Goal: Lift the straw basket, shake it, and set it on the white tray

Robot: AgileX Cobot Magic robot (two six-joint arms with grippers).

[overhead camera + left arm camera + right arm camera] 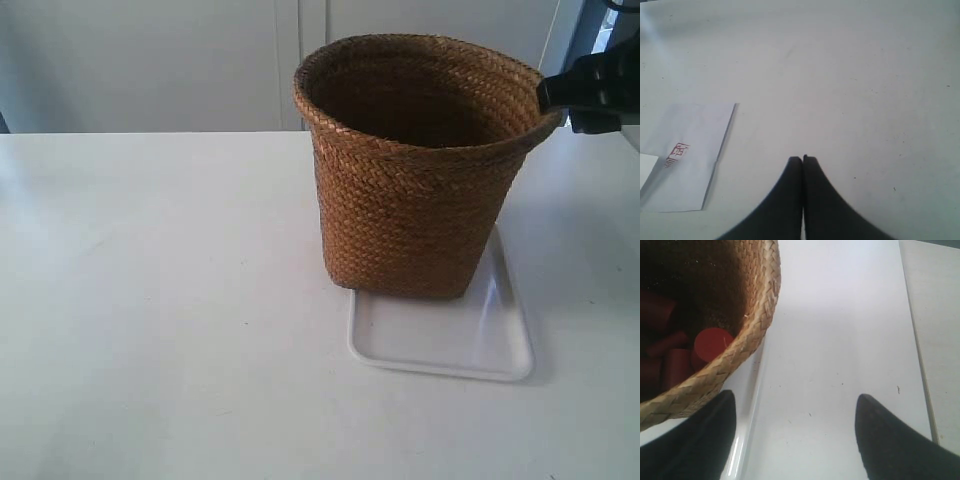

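Observation:
The brown woven straw basket [415, 165] stands upright on the far half of the white tray [440, 345]. In the right wrist view its braided rim [747, 340] curves past red cylinders [710, 342] lying in its dark inside. My right gripper [795, 402] is open just beside the rim, nothing between its fingers; the tray's rim [747, 410] shows below. In the exterior view this arm [590, 95] is black at the basket's right rim. My left gripper [803, 159] is shut and empty over bare table.
A white paper sheet with red print [685, 155] lies flat on the table near the left gripper. A table seam [917, 345] runs past the right gripper. The white tabletop [150, 300] stretches left of the basket, a wall behind it.

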